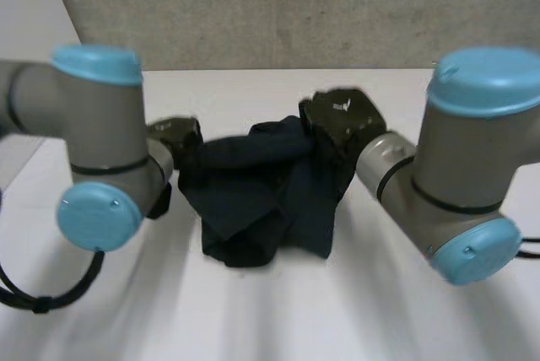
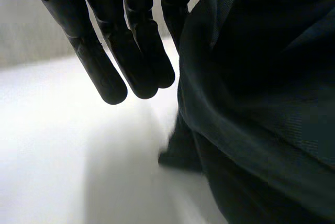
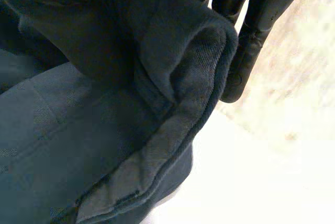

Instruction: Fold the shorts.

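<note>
Two hands: the left hand [image 1: 175,137] and the right hand [image 1: 342,118] flanked the shorts [image 1: 261,196] over the middle of the table [image 1: 253,319].
Shorts: dark navy and bunched into deep creases. The upper edge was raised between the hands. The lower end hung down to the tabletop, where the left wrist view showed a fold that looked to touch it.
Right hand: straight fingers [image 3: 251,35] were pressed together behind a rolled hem. The hem was judged to be pinched at the raised edge on that side.
Left hand: it sat just beside the cloth's edge on its own side. Whether it gripped the cloth could not be told.
Risk: the garment could have dropped in a heap, or come down folded crooked.
Cause: the hold on the left side was uncertain and the creases were uneven. One side might have slipped free, or the layers might have landed out of line.
Second risk: the trailing lower end could have dragged and rolled under as the hands moved.
Surface: a white, smooth tabletop, on which cloth would likely slide easily.
Room: a grey, concrete-looking wall [image 1: 253,7] stood behind the table's far edge.
</note>
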Motion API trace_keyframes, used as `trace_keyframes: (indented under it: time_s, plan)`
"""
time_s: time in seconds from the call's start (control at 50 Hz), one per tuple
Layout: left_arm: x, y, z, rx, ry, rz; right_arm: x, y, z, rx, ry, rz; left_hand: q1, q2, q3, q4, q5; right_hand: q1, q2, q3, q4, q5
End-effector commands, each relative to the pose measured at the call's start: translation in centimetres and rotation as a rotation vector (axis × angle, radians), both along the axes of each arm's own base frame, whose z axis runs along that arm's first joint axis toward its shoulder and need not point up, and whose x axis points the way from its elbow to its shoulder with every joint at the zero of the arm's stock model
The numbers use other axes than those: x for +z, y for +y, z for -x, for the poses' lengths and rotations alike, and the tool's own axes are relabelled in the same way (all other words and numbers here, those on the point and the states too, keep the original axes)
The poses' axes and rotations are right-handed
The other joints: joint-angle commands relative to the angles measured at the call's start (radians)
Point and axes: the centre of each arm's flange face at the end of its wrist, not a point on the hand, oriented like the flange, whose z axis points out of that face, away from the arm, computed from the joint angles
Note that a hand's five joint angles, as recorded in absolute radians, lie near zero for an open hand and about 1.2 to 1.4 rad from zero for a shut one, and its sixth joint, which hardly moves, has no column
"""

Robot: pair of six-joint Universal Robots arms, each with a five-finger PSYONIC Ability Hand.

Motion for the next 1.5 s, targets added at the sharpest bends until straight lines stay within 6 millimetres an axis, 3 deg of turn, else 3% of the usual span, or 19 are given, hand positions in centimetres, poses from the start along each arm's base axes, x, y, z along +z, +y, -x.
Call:
trace_keyframes:
  time_s: [0.02, 0.1, 0.16, 0.38, 0.48, 0.54, 0.6, 0.62, 0.66, 0.72, 0.74, 0.78, 0.88, 1.1, 1.28, 1.32, 1.4, 1.42, 1.5]
  plan:
    - [9.7, 3.7, -0.7, -0.175, -0.133, 0.264, 6.9, 1.5, 1.1, 0.031, 0.253, 0.38, 0.266, 0.209, 0.213, 0.208, 0.282, 0.454, 0.229, 0.22, 0.209, 0.273]
    - [11.0, 4.8, -0.9, -0.26, -0.303, 0.352, 8.3, 2.3, 1.8, 0.011, 0.394, 0.426, 0.266, 0.209, 0.213, 0.208, 0.282, 0.454, 0.229, 0.22, 0.209, 0.273]
    - [10.2, 4.9, -1.0, -0.292, -0.407, 0.361, 8.4, 2.5, 2.2, 0.009, 0.432, 0.389, 0.266, 0.209, 0.213, 0.208, 0.282, 0.454, 0.229, 0.22, 0.209, 0.273]
    - [1.6, 3.8, 0.2, -0.412, -0.592, 0.175, 1.4, 0.9, 1.0, 0.093, 0.567, 0.169, 0.266, 0.209, 0.213, 0.208, 0.282, 0.454, 0.229, 0.22, 0.209, 0.273]
    - [0.5, 0.9, 1.7, -0.384, -0.593, 0.227, -0.3, -1.0, -0.3, 0.087, 0.559, 0.171, 0.266, 0.209, 0.213, 0.208, 0.282, 0.454, 0.229, 0.22, 0.209, 0.273]
    - [2.5, -2.3, 3.2, -0.309, -0.577, 0.384, 1.9, -4.2, -2.3, 0.018, 0.441, 0.348, 0.266, 0.209, 0.213, 0.208, 0.282, 0.454, 0.229, 0.22, 0.209, 0.273]
    - [6.9, -5.0, 4.7, -0.215, -0.553, 0.63, 5.0, -6.2, -3.6, -0.044, 0.339, 0.539, 0.266, 0.209, 0.213, 0.208, 0.282, 0.454, 0.229, 0.22, 0.209, 0.273]
    - [9.9, -5.8, 5.3, -0.161, -0.524, 0.774, 7.6, -7.2, -4.4, -0.09, 0.25, 0.692, 0.266, 0.209, 0.213, 0.208, 0.282, 0.454, 0.229, 0.22, 0.209, 0.273]
    - [14.1, -6.4, 5.8, -0.06, -0.46, 0.981, 11.9, -7.8, -5.0, -0.159, 0.102, 0.926, 0.266, 0.209, 0.213, 0.208, 0.282, 0.454, 0.229, 0.22, 0.209, 0.273]
    - [17.6, -5.8, 5.9, 0.027, -0.391, 1.14, 15.1, -7.2, -5.2, -0.182, -0.018, 1.102, 0.266, 0.209, 0.213, 0.208, 0.282, 0.454, 0.229, 0.22, 0.209, 0.273]
    - [19.9, -5.0, 5.3, 0.076, -0.342, 1.22, 15.9, -6.4, -5.3, -0.161, -0.05, 1.159, 0.266, 0.209, 0.213, 0.208, 0.282, 0.454, 0.229, 0.22, 0.209, 0.273]
    - [20.8, -4.2, 4.9, 0.092, -0.325, 1.248, 15.9, -6.0, -5.2, -0.131, -0.043, 1.166, 0.266, 0.209, 0.213, 0.208, 0.282, 0.454, 0.229, 0.22, 0.209, 0.273]
    - [18.0, -2.6, 3.9, 0.029, -0.373, 1.163, 12.6, -5.9, -5.2, -0.092, 0.025, 1.062, 0.266, 0.209, 0.213, 0.208, 0.282, 0.454, 0.229, 0.22, 0.209, 0.273]
    - [4.3, 1.4, 1.4, -0.172, -0.507, 0.775, 1.5, -3.0, -2.0, -0.031, 0.322, 0.598, 0.266, 0.209, 0.213, 0.208, 0.282, 0.454, 0.229, 0.22, 0.209, 0.273]
    - [-3.8, 4.3, 0.1, -0.278, -0.479, 0.518, -7.2, -0.8, 0.1, 0.023, 0.325, 0.21, 0.202, 0.145, 0.149, 0.144, 0.218, 0.454, 0.229, 0.22, 0.209, 0.273]
    - [-4.7, 4.8, 0.0, -0.305, -0.475, 0.487, -8.1, -0.2, 0.3, 0.035, 0.322, 0.158, 0.123, 0.066, 0.07, 0.065, 0.139, 0.454, 0.229, 0.22, 0.209, 0.273]
    - [-5.7, 5.9, -0.4, -0.366, -0.48, 0.443, -9.8, 1.5, 1.2, 0.061, 0.332, 0.082, -0.463, -0.52, -0.516, -0.521, -0.447, 0.454, 0.229, 0.22, 0.209, 0.273]
    - [-5.9, 6.3, -0.6, -0.381, -0.486, 0.424, -9.7, 1.9, 1.3, 0.074, 0.326, 0.077, -0.677, -0.734, -0.729, -0.735, -0.66, 0.454, 0.229, 0.22, 0.209, 0.273]
    - [-5.5, 6.7, -1.3, -0.373, -0.493, 0.381, -7.9, 2.3, 1.5, 0.079, 0.282, 0.093, -0.857, -0.914, -0.91, -0.916, -0.841, 0.454, 0.229, 0.22, 0.209, 0.273]
